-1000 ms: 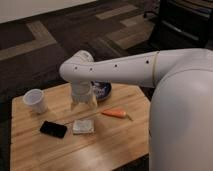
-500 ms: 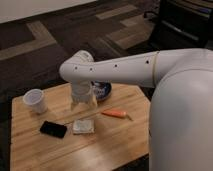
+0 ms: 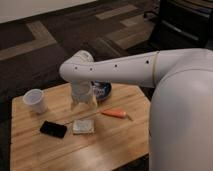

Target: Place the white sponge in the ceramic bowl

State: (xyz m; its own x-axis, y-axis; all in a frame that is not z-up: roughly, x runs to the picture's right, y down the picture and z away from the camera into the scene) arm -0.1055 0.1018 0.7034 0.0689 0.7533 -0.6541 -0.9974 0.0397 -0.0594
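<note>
Dark patterned carpet (image 3: 55, 55) surrounds a wooden table (image 3: 115, 145). Reaching over it from the right, the white arm (image 3: 130, 70) bends down to the gripper (image 3: 83, 102), which hangs just above the tabletop; it is partly open. The ceramic bowl (image 3: 103, 90) sits just behind and right of it, partly hidden. The white cup (image 3: 35, 100) stands well to its left, and the black phone (image 3: 53, 129) lies front-left. The white sponge (image 3: 83, 126) lies flat directly in front of it, apart from it. An orange stick (image 3: 114, 113) lies to its right.
</note>
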